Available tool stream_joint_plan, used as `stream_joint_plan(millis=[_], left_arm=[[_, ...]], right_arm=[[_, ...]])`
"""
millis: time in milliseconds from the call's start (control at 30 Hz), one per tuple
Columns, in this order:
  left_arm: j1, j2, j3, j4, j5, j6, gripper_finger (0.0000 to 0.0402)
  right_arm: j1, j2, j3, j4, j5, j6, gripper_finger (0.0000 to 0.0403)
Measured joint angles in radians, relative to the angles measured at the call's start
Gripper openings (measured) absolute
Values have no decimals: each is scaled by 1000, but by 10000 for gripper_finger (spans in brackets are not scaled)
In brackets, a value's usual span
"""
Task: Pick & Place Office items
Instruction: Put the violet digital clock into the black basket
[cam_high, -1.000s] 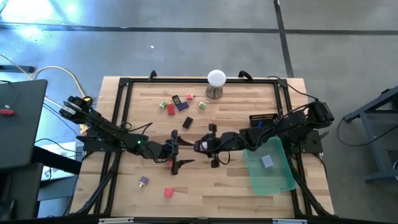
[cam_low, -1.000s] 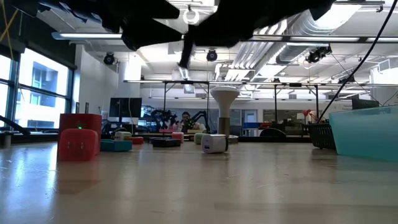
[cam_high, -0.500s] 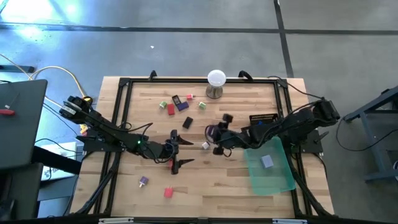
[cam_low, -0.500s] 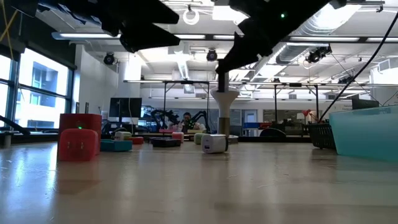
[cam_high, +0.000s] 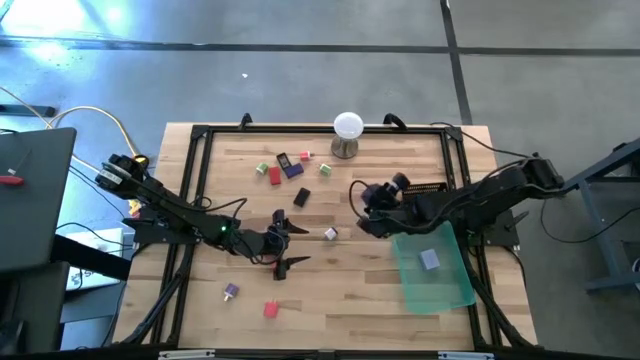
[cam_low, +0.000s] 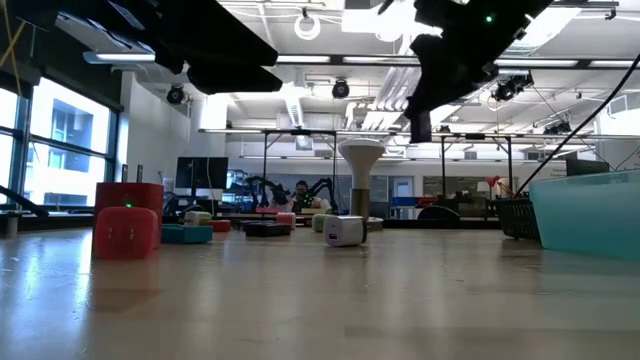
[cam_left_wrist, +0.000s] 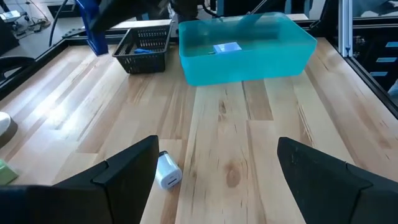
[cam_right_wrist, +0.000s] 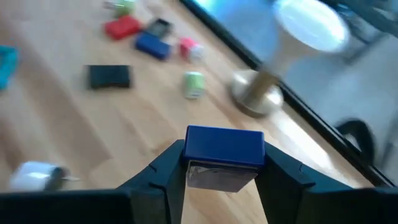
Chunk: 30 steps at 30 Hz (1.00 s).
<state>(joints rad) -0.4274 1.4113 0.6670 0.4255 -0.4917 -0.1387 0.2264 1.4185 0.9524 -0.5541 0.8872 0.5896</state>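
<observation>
Right gripper (cam_right_wrist: 224, 180) clamps a blue block (cam_right_wrist: 224, 149), carried high, presumably bound for the green tray (cam_high: 445, 290); left gripper (cam_left_wrist: 217, 180) waits wide open by a white piece (cam_left_wrist: 166, 170).

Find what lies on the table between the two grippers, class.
In the high view, one small white piece lies on the wood between the open left gripper and the right gripper, which holds a blue block.

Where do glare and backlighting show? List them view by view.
High view: glare on the floor, top left. Low view: ceiling lights turn the left arm and right arm into black silhouettes. Left wrist view: the tray is brightly lit. Right wrist view: the blue block between the right fingers is evenly lit.
</observation>
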Motion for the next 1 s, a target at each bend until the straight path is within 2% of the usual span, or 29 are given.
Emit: stream_joint_plan(millis=[100, 367, 567, 767, 1000], left_arm=[[0, 0, 0, 0, 0, 0, 320], [0, 0, 0, -2, 2, -3, 320], [0, 0, 0, -10, 2, -19, 320], [0, 1, 0, -18, 2, -19, 320], [0, 1, 0, -29, 2, -40, 320]], right_arm=[[-11, -2, 0, -117, 50, 130, 144], [-70, -24, 0, -465, 34, 510, 145], [-69, -39, 0, -639, 26, 733, 145], [-40, -48, 0, -776, -56, 850, 145], [-21, -59, -37, -799, -134, 885, 145]])
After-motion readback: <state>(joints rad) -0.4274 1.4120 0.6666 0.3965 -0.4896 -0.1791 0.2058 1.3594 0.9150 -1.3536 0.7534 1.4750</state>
